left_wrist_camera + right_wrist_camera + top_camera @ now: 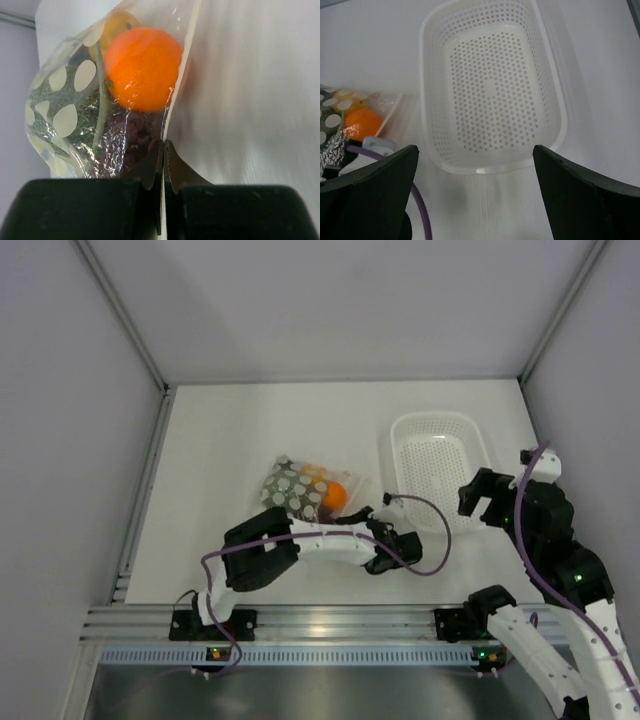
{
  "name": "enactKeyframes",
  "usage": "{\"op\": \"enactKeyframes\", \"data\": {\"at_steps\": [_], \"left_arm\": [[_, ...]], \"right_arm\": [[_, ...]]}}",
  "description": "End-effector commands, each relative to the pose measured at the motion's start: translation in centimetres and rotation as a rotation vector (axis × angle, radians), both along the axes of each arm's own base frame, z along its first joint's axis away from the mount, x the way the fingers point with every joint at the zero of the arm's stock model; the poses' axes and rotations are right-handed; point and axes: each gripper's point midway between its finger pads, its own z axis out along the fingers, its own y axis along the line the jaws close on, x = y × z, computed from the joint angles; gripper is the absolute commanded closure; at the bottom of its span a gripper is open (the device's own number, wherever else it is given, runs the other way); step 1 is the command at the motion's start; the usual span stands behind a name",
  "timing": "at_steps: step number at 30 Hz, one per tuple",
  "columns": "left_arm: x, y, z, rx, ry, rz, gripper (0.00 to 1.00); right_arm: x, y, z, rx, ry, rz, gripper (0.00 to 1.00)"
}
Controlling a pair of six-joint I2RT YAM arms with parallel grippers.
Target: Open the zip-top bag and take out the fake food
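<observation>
zip-top bag [300,488]: flat on table [230,450], just left of white basket [437,418]
fake food: inside bag; orange [142,67] pressed against clear film, dark red grapes [127,137] below it
left pincer [162,150]: fingers together, clamped on bag's thin edge
right pincer [477,167]: jaws wide apart, holding nothing, over basket's near rim

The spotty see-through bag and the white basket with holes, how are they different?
The clear crinkly zip-top bag with white dots is see-through; the white perforated plastic basket is solid white. The bag holds a round orange toy fruit and others; the basket is empty. The left gripper pinches the bag's edge, jaws shut; the right gripper hovers open above the basket, holding nothing. Both are plastic.
</observation>
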Motion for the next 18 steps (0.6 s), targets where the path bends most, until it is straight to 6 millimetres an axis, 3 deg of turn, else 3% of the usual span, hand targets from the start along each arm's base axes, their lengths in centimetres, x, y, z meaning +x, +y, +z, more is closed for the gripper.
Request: {"op": "enactKeyframes", "data": {"at_steps": [1,5,8,9,13,15,16,18], "left_arm": [[3.4,-0.6,8.1,-0.300,-0.049,0.098,1.00],[5.5,-0.6,13.6,-0.470,-0.098,0.144,1.00],[7.3,0.7,17.6,-0.588,-0.150,0.197,1.00],[7.6,1.0,18.5,-0.619,-0.156,0.206,1.00],[8.5,4.1,23.1,-0.820,-0.237,0.299,1.00],[8.6,5.6,23.5,-0.895,-0.251,0.347,1.00],[8.3,6.3,24.7,-0.984,-0.278,0.378,1.00],[8.0,7.1,24.5,-1.036,-0.289,0.412,1.00]], "right_arm": [[0.7,1.2,2.5,0.037,-0.115,0.062,0.01],[0.7,2.3,3.0,0.034,-0.131,0.135,0.01],[0.8,4.1,3.0,0.023,-0.125,0.255,0.01],[0.4,6.2,2.8,0.046,-0.110,0.374,0.01],[-0.1,10.4,3.7,0.097,-0.151,0.634,0.01],[-0.8,12.5,3.8,0.142,-0.144,0.766,0.00],[-0.8,13.2,4.4,0.153,-0.173,0.809,0.01],[-1.2,14.5,4.4,0.183,-0.170,0.888,0.00]]}}
